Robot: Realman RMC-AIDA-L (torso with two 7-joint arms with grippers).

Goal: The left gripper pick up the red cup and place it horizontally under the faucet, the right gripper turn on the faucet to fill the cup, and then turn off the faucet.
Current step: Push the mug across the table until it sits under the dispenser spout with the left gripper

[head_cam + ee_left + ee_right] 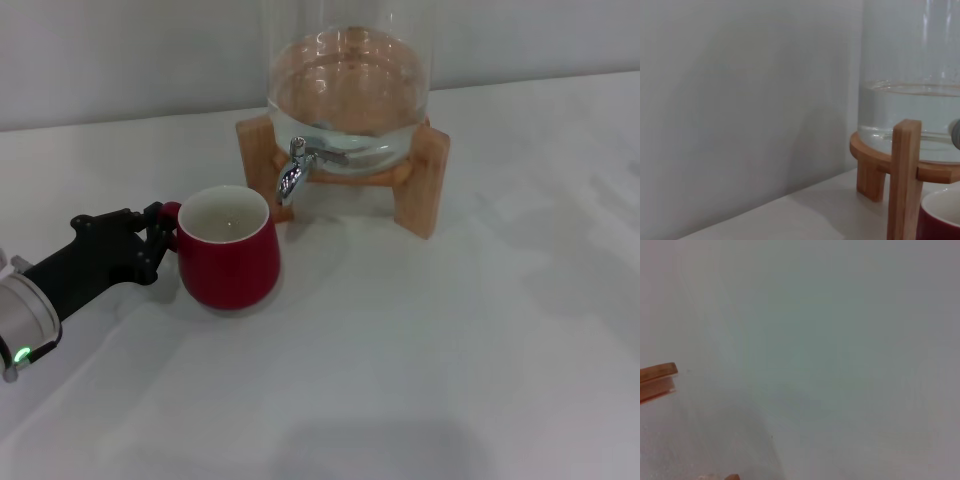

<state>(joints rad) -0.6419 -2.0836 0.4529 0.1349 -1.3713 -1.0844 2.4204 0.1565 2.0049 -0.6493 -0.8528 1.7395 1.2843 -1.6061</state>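
1. Red cup (229, 262) is standing upright on the white bench (420, 340), mouth up, just in front of and slightly to the left of the faucet (291, 177), whose spout is hanging just beyond the cup's far rim

2. Left claw (160, 240) is sitting at the cup's left side, right at the small loop handle; its black fingers (152, 262) are looking closed around that handle, though how firmly they are gripping is hard to tell

3. Faucet is lying to the right of and beyond the claw, with the cup between them, so the carry would be running rightward and away from the robot

4. Glass jar (347, 70) of water is resting on its wooden stand (420, 185) behind the faucet

5. Right claw is not showing in any view; the left arm is clearly the nearer one
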